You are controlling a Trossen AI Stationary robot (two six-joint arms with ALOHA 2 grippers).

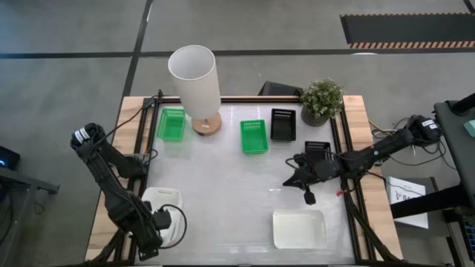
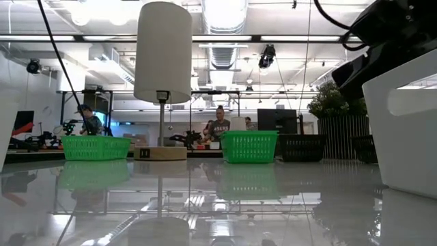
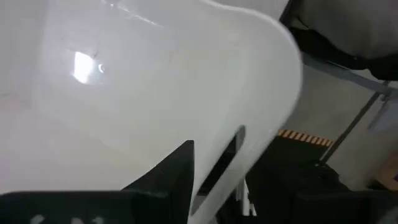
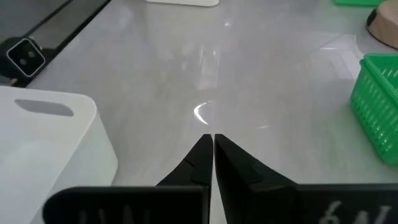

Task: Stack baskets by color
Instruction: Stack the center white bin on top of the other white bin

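Note:
Two white baskets lie near the front edge, one at the left [image 1: 169,211] and one at the right [image 1: 299,228]. My left gripper [image 1: 160,224] is over the left one, its fingers astride an end wall [image 3: 249,106]. Two green baskets [image 1: 172,124] [image 1: 254,136] and a black basket [image 1: 283,124] stand on their bottoms in the far row. A second black basket [image 1: 318,150] is partly hidden under my right arm. My right gripper [image 1: 291,178] [image 4: 212,138] is shut with nothing in it, low over the bare table middle. My left gripper has the left white basket by the end wall with the handle slot [image 3: 238,144]. One finger [image 3: 168,180] lies inside against that wall; the wall hides the other finger. The fingers come steeply from above. The gripper covers the place, so whether the basket is off the table cannot be told.
A tall white lamp [image 1: 194,85] on a wooden foot stands between the green baskets at the back. A potted plant [image 1: 322,100] is at the far right corner. Black frame rails [image 1: 142,141] run along both table sides. Bare table lies in the middle.

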